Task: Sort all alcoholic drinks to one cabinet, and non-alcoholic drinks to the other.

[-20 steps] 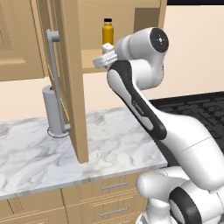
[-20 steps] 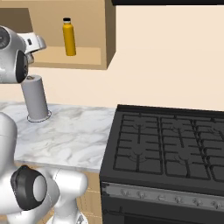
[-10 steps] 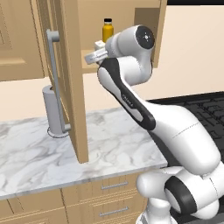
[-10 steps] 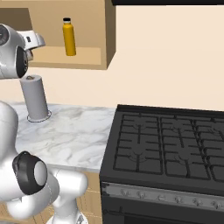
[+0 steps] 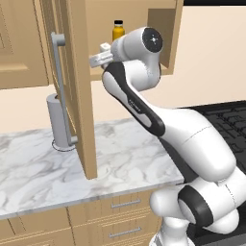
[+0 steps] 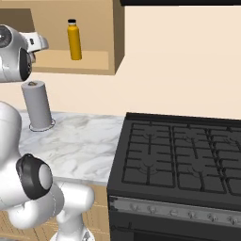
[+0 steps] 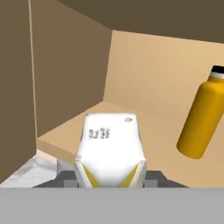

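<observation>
My gripper [image 7: 111, 179] is shut on a white carton [image 7: 111, 146] with yellow marks, held at the front edge of the shelf in the narrow tan cabinet [image 7: 144, 74]. The slim orange bottle [image 7: 202, 120] with a black cap stands upright on that shelf, apart from the carton on its right in the hand view. From the left base the gripper [image 5: 98, 57] is at the cabinet opening, beside the open door with its grey bar handle [image 5: 60, 86], and the orange bottle [image 5: 118, 30] stands behind my arm. In the right base view the bottle [image 6: 74, 40] stands right of the gripper [image 6: 40, 42]. The "T" bottles are out of view.
A grey paper-towel roll [image 5: 57, 120] stands on the marble counter [image 5: 48, 168] under the cabinet, partly behind the open door. A black gas stove [image 6: 188, 155] adjoins the counter on the right. Drawers [image 5: 120, 206] run below the counter.
My hand with the carton has moved a little left and closer to the cabinet shelf as the arm stretched up. The orange bottle and the base stayed put.
</observation>
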You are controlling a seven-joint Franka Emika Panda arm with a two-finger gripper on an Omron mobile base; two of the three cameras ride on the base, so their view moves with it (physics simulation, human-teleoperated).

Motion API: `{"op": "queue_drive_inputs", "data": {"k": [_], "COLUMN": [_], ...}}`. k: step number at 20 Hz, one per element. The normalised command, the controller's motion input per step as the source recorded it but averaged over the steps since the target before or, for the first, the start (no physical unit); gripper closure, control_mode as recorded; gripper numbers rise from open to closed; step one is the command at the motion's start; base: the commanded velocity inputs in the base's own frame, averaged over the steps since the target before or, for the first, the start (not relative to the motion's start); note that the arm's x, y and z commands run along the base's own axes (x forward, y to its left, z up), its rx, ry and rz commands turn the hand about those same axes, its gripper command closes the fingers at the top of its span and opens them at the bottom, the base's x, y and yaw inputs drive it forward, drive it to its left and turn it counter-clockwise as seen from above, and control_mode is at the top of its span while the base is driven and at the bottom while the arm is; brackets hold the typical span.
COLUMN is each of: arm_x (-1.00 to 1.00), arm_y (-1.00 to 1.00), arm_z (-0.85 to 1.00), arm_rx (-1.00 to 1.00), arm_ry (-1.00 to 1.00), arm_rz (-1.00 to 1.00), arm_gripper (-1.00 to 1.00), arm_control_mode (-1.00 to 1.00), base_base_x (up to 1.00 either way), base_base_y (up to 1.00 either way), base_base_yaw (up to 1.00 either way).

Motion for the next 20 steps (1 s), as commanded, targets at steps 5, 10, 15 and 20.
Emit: {"op": "queue_drive_inputs", "data": {"k": [5,10,15,20], "arm_x": [0.11,0.10,0.13,0.14], "arm_y": [0.00,0.01,0.05,0.00], "arm_z": [0.00,-0.03,-0.06,-0.04], "arm_rx": [0.08,0.03,0.00,0.00], "arm_ry": [0.00,0.00,0.03,0.04], "arm_rz": [0.00,0.00,0.00,0.00], "arm_gripper": [1.00,1.00,1.00,1.00], "arm_control_mode": [-1.00,-1.00,-1.00,-1.00], "base_base_x": [0.00,0.00,0.00,0.00], "base_base_y": [0.00,0.00,0.00,0.00], "base_base_yaw": [0.00,0.00,0.00,0.00]}}
